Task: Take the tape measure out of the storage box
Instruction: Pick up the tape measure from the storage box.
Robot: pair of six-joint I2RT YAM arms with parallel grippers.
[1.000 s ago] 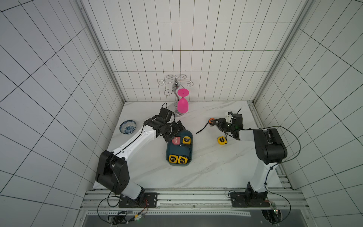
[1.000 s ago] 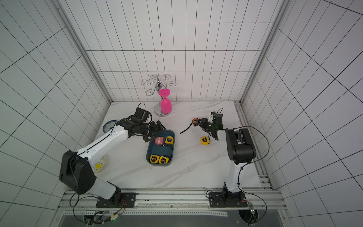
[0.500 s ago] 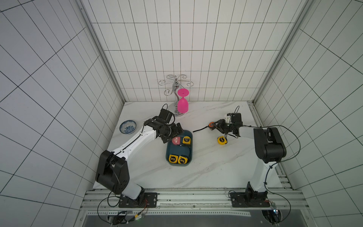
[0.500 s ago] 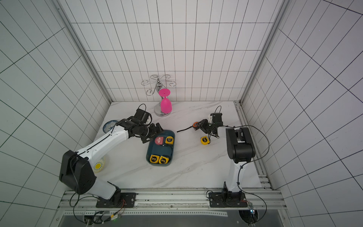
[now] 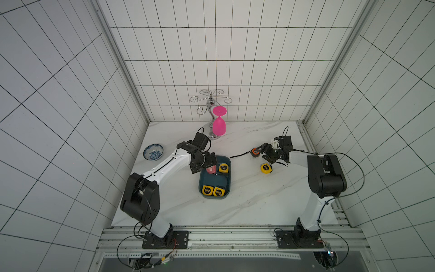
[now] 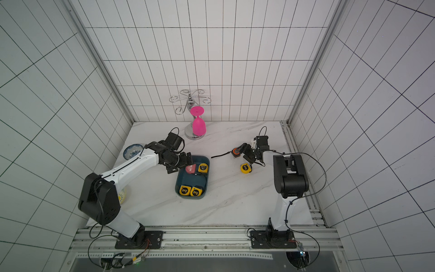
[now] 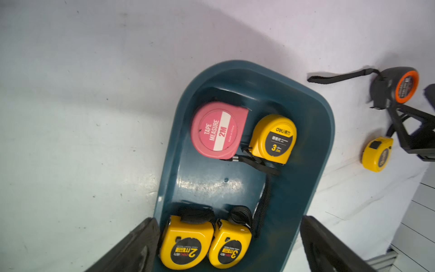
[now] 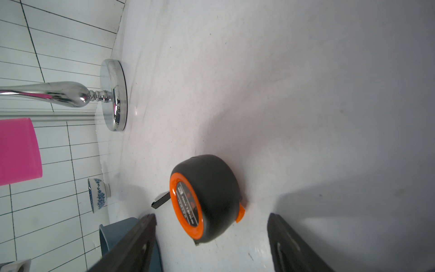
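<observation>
White tiled walls close around the marble surface (image 5: 249, 202) that I watch from my station. On it sits the storage box (image 5: 210, 180), dark teal, with four tape measures inside: a pink tape measure (image 7: 219, 130) beside a yellow tape measure (image 7: 274, 140) at the back end, and a yellow pair (image 7: 187, 242) at the front end. The left gripper (image 5: 204, 164) hangs above the box, its jaws wide open and empty. Outside the box, the black and orange tape measure (image 8: 207, 200) lies flat on the surface between the jaws of the right gripper (image 5: 265, 153), which are spread apart and do not touch it (its black strap points toward the box). A loose yellow tape measure (image 5: 266, 168) lies just beside. By the back wall, a pink glass (image 5: 219, 126) hangs on a chrome rack (image 5: 211, 101).
</observation>
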